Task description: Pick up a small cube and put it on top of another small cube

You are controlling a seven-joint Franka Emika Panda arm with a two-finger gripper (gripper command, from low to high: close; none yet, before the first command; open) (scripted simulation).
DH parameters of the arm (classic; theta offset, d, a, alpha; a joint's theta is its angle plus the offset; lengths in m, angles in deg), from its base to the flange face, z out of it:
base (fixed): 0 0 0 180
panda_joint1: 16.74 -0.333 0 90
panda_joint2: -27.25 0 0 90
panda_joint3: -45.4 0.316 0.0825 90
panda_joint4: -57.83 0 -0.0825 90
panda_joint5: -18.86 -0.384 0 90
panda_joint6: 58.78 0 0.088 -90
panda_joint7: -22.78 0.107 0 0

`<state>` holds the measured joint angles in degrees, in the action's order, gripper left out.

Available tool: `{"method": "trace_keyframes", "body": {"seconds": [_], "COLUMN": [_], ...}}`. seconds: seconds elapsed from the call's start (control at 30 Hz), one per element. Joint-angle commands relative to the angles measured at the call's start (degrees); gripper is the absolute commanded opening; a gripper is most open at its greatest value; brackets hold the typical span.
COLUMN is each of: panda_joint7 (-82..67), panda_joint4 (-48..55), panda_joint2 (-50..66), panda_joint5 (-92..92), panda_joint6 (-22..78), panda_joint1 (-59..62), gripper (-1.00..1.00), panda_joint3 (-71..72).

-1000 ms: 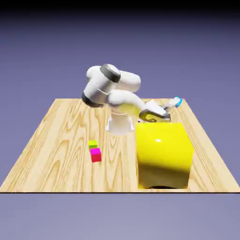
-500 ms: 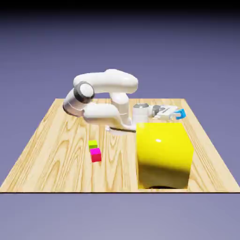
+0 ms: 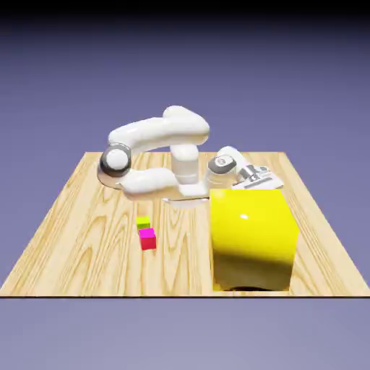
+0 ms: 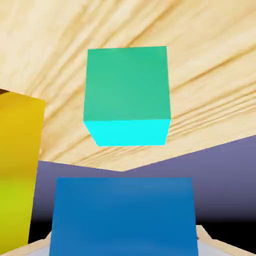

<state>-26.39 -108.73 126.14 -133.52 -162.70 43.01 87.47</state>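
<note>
In the hand view, the small cyan-blue cube (image 4: 122, 215) fills the bottom between my fingers, looking dark blue in shade. My gripper (image 4: 125, 247) is shut on it; only pale finger corners show beside it. Beyond it a second small cube (image 4: 127, 92), teal with a bright cyan face, rests on the wooden table (image 4: 210, 65). In the exterior view my gripper (image 3: 261, 179) sits low behind the big yellow block's top edge. Both small cubes are hidden there.
The big yellow block (image 3: 253, 238) stands at the exterior view's right front and shows as the yellow wall (image 4: 17, 165) beside the hand. A lime-yellow cube (image 3: 143, 222) and a magenta-red cube (image 3: 147, 238) touch each other left of it. The table's far edge (image 4: 165, 162) lies close.
The elbow swung toward the exterior view's left and the hand dropped lower behind the yellow block. The cyan-blue cube at the fingertips has gone from the exterior view.
</note>
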Motion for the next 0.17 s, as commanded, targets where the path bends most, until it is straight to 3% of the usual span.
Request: {"method": "trace_keyframes", "body": {"seconds": [0.0,0.03,0.07,0.13], "panda_joint7": [0.19,0.37,0.37,0.17], "panda_joint4": [2.08,3.96,3.96,1.89], "panda_joint2": [1.05,2.01,2.01,0.96], "panda_joint5": [-0.44,-0.82,-0.83,-0.4], "panda_joint6": [-0.79,-1.44,-1.45,-0.72], "panda_joint1": [-0.86,-1.64,-1.64,-0.78], "gripper": [-1.0,-1.0,1.0,1.0], "panda_joint3": [0.63,1.2,1.2,0.57]}}
